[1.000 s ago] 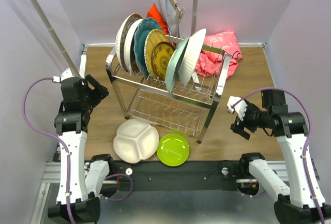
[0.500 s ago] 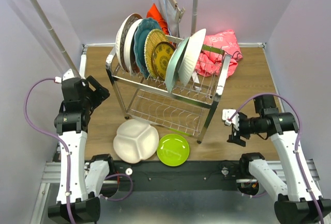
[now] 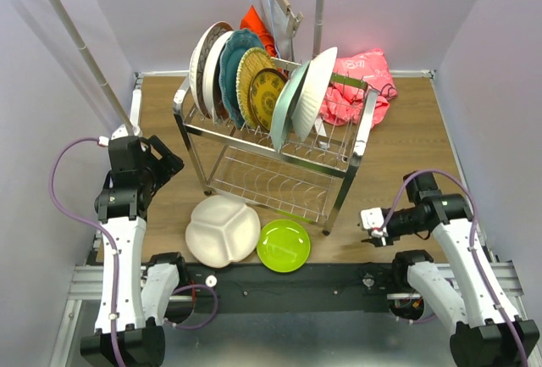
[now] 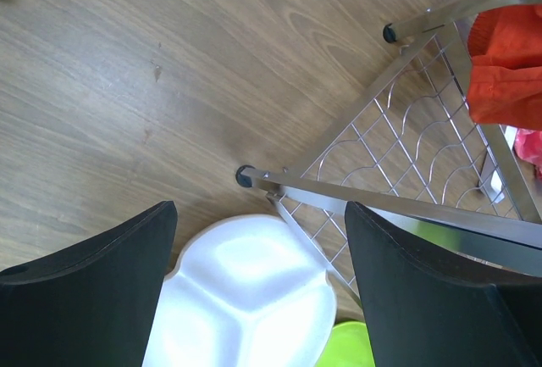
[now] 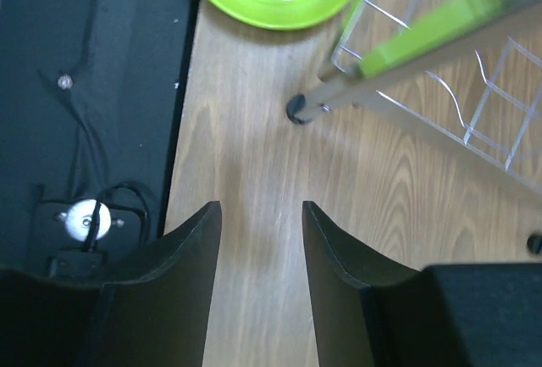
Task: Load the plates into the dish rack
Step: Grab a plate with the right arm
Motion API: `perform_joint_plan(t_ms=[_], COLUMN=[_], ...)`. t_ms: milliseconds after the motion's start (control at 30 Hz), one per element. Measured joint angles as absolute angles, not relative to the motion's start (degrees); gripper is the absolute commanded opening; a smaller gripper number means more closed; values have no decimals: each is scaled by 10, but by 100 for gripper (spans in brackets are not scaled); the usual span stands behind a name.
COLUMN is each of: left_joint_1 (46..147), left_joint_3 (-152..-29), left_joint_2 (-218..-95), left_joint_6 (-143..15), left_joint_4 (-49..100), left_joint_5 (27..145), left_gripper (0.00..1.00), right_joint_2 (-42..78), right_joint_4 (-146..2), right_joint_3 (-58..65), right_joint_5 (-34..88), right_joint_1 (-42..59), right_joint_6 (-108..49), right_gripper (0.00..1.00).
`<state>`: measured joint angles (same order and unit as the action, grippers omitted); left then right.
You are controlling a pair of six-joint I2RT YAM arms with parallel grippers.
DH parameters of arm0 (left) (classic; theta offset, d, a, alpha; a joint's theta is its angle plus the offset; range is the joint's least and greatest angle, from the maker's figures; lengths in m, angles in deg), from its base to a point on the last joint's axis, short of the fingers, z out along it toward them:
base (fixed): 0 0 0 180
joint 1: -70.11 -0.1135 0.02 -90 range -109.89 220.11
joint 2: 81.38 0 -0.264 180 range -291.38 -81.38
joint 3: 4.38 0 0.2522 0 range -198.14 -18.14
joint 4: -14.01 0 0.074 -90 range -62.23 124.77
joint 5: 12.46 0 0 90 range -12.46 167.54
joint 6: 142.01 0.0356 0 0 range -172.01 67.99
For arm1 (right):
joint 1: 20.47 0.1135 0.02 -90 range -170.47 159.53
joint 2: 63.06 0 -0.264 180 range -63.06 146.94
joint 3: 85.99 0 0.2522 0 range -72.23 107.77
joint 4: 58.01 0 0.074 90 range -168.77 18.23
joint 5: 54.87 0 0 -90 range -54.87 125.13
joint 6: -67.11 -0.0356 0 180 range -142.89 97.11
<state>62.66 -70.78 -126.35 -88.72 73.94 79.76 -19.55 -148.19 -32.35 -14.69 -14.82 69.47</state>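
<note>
From overhead I see a brown wood-grain table (image 3: 161, 113) boxed in by pale lavender walls (image 3: 500, 28), with a black strip (image 3: 339, 278) along its near edge. The dish rack (image 3: 366, 130) stands mid-table, a row of plates (image 3: 246, 75) upright on its top tier; its lower tier holds none. 2 plates lie flat on the wood in front of it: the white divided plate (image 3: 222, 230) and, touching it on the right, the lime green plate (image 3: 284, 245). A pink cloth (image 3: 360, 83) lies behind the rack's right end, an orange cloth (image 3: 258, 26) hangs from the white clothes rail (image 3: 80, 41). My left gripper (image 3: 169, 159) hangs left of the rack, my right gripper (image 3: 370, 221) low near the rack's front right leg.

My left wrist camera shows the left fingers spread wide, nothing between them; below are bare wood, a rack leg and the divided plate.

My right wrist camera shows the right fingers apart with a narrower gap, gripping nothing, over bare wood beside the black strip; the green plate's rim sits ahead.
</note>
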Motion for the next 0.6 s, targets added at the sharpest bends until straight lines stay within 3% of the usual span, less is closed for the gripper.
perform_joint_plan(t_ms=[267,600], left_joint_1=[627,627], left_joint_3=[-693,-672], left_joint_2=[-1264,-1264], left_joint_6=[-901,-927], left_joint_4=[739,741], left_joint_5=[789,765], left_gripper=[89,87], right_joint_2=[-213,-182], right_joint_4=[-1482,-1483], right_joint_3=[-400,-469], right_joint_5=[-177,-197], right_joint_1=[-145,-144], right_joint_6=[853,900], right_gripper=[54,62])
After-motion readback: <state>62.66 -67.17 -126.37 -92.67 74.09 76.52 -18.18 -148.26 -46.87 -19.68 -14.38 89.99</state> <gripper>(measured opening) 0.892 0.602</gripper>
